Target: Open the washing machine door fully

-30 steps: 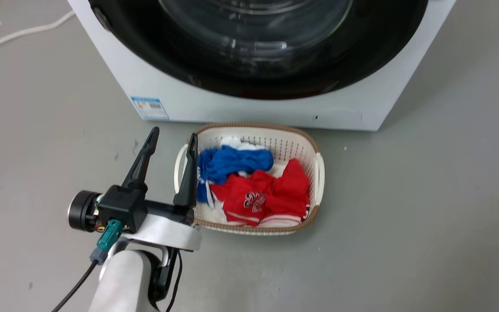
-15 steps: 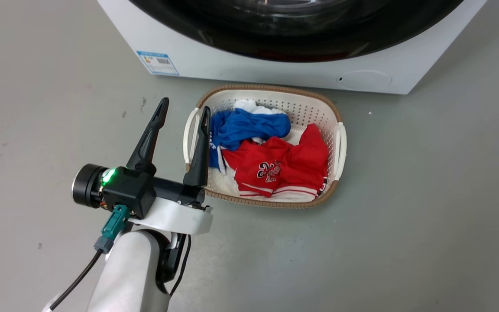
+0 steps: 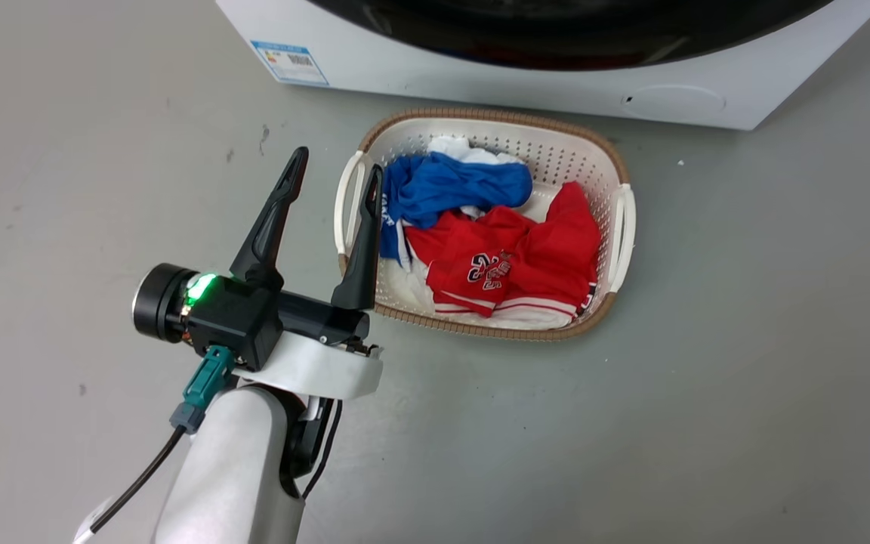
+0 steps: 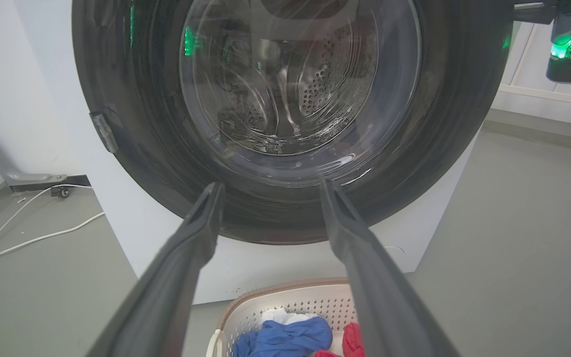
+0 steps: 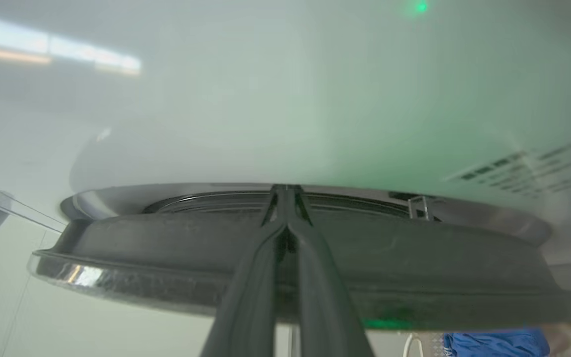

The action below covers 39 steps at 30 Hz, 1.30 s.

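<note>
Right wrist view; door (image 5: 414,267) at claw (image 5: 285,196) tips

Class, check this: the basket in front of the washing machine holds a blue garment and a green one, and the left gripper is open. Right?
No: the head view shows a red garment, not a green one. The basket does stand before the washing machine with a blue garment in it, and the left gripper is open.

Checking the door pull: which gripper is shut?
The right gripper: its fingers are pressed together, tips at the rim of the washing machine door. The left gripper is spread open, holding nothing.
</note>
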Motion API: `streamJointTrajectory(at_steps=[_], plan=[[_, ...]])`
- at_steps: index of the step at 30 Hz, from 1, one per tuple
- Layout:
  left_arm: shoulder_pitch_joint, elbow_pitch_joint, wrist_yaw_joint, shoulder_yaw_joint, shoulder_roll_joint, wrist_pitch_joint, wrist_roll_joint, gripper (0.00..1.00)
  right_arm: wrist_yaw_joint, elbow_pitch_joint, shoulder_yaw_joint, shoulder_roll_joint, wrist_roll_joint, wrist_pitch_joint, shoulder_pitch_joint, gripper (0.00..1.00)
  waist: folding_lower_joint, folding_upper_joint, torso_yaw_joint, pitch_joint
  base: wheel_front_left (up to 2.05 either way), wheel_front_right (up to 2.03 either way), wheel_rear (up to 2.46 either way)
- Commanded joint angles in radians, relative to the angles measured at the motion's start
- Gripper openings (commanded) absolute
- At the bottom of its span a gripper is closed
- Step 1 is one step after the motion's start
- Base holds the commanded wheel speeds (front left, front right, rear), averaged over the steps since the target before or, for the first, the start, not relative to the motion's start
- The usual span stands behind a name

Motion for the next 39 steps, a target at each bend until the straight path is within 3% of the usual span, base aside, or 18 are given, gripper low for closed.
streamJointTrajectory(at_steps=[1,8,17,27,39], plan=[[-0.019,-0.005,0.004,-0.002,-0.002,-0.003,0.0,1.0,0.0,0.009,0.008,0.004,-0.008,0.011,-0.014,0.0,-0.0001,0.0,0.006,0.011,0.0,0.0,0.0],[-0.022,-0.006,0.016,-0.014,-0.002,-0.003,-0.012,1.0,0.0,0.034,0.064,0.025,-0.038,0.113,-0.05,0.0,-0.0001,0.0,0.012,0.024,0.0,0.0,0.0],[-0.008,0.006,0.021,-0.021,-0.001,-0.003,-0.009,1.0,0.0,-0.026,0.085,0.003,-0.015,0.276,0.037,0.0,-0.0001,0.0,0.002,-0.017,0.0,0.0,0.0],[0.058,0.036,0.008,-0.014,-0.001,-0.003,-0.015,1.0,0.0,-0.138,0.111,0.009,0.047,0.465,0.229,0.0,-0.0001,0.0,-0.022,-0.145,0.0,0.0,0.0],[0.183,0.084,-0.014,0.002,0.009,-0.003,-0.002,1.0,0.0,-0.386,0.165,0.057,0.108,0.51,0.535,0.0,-0.0001,0.0,-0.051,-0.317,0.0,0.0,0.0]])
